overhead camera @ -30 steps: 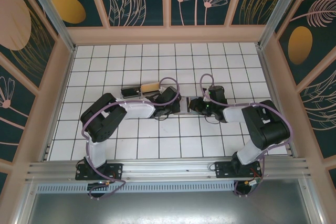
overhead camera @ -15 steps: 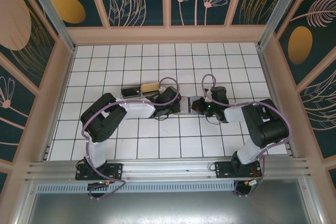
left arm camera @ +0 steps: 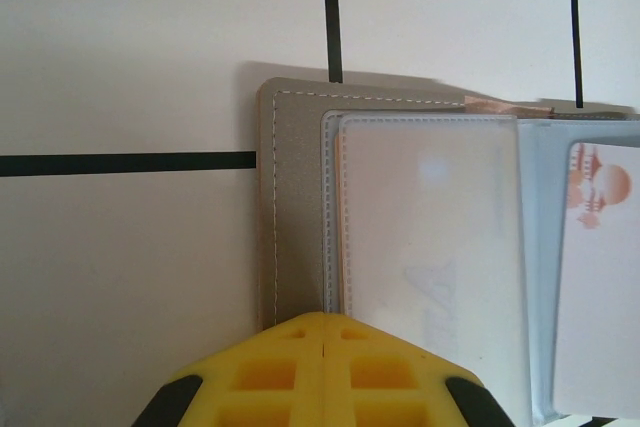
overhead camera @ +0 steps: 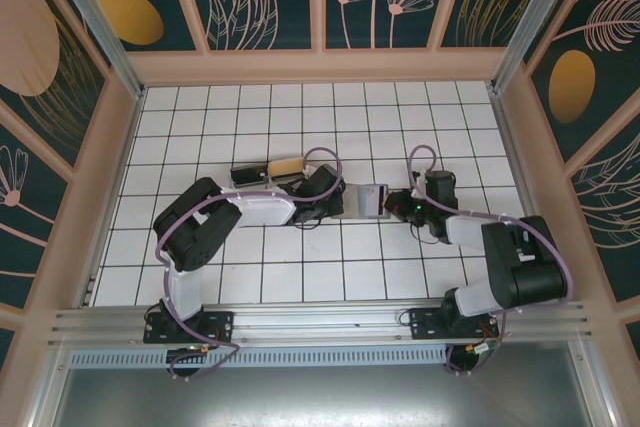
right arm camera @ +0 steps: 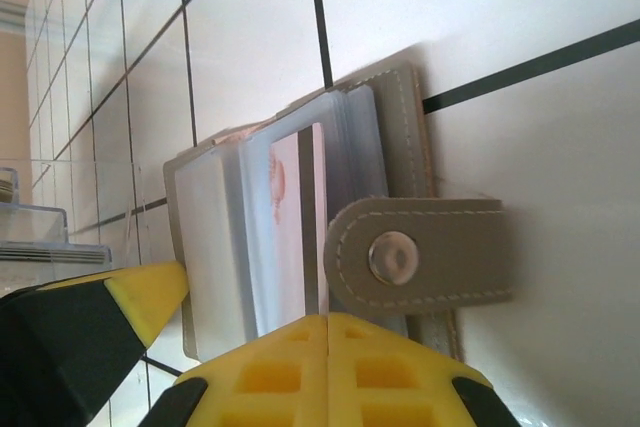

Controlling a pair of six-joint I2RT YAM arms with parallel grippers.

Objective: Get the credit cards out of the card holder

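Centrally, on the white tiled table (overhead camera: 300,117), in the middle of the overhead view: one card holder (overhead camera: 368,199), lying flat between the two arm tips.

- Card holder: grey-brown cover with a stitched border and a stack of clear plastic sleeves on top. In the right wrist view, a strap (right arm camera: 420,257) with a metal snap (right arm camera: 388,257) lies folded across its lower right part.
- Card (right arm camera: 295,217): white with a reddish print, standing partway out of the sleeves. Its long edge runs down the frame into the seam between the right gripper's yellow tips. At least one more pale card sits inside the sleeves; the count cannot be told.
- Left gripper (left arm camera: 323,347): at the bottom centre of its own view, yellow tips nearly closed. They overlap the holder's near edge; whether they press on it or pinch it cannot be told.
- Right gripper (right arm camera: 327,347): at the bottom centre of its own view, tips closed and pinching the printed card's edge.
- Other items: a tan block (overhead camera: 286,165) and a black object (overhead camera: 250,175), left of centre in the overhead view, just above the left arm.
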